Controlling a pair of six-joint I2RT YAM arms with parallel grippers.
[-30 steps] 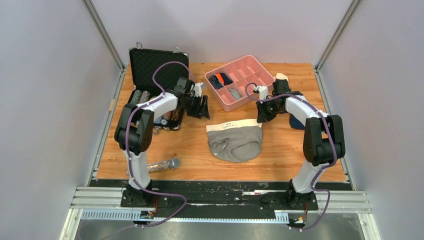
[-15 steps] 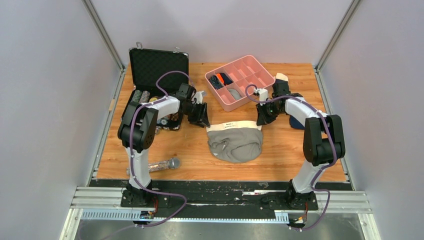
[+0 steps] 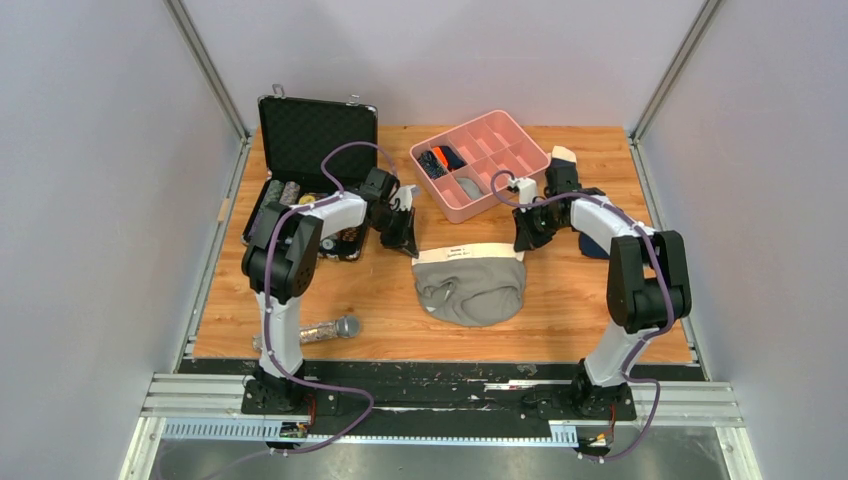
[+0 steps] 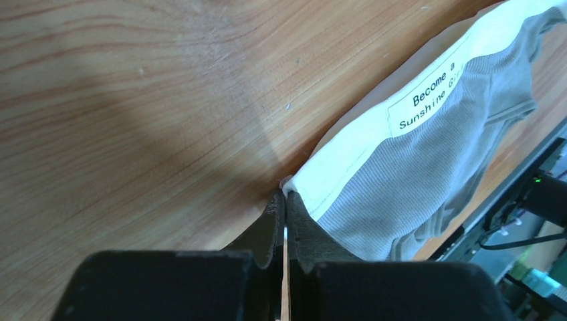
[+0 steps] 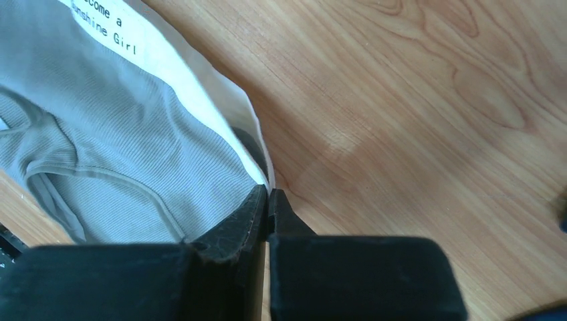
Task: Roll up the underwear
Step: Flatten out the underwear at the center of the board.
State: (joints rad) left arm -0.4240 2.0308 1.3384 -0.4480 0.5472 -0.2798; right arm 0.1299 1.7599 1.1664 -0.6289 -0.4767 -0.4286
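Observation:
The gray underwear [image 3: 470,287] lies flat on the wooden table, its cream waistband [image 3: 468,250] along the far edge. My left gripper [image 3: 409,244] is at the band's left corner, my right gripper [image 3: 520,243] at its right corner. In the left wrist view the left gripper [image 4: 284,198] is shut, with the white corner of the underwear [image 4: 414,180] pinched at its tips. In the right wrist view the right gripper [image 5: 267,195] is shut on the other band corner of the underwear [image 5: 114,134]. A printed label [image 4: 428,93] sits on the band.
A pink divided tray [image 3: 452,209] holding small garments stands behind the underwear. An open black case [image 3: 315,140] is at the back left. A microphone [image 3: 325,330] lies near the front left. A navy garment [image 3: 592,244] lies beyond the right arm.
My left gripper moved right and down from beside the case to the band's left corner, and its jaws closed there. The right arm and the underwear stayed put.

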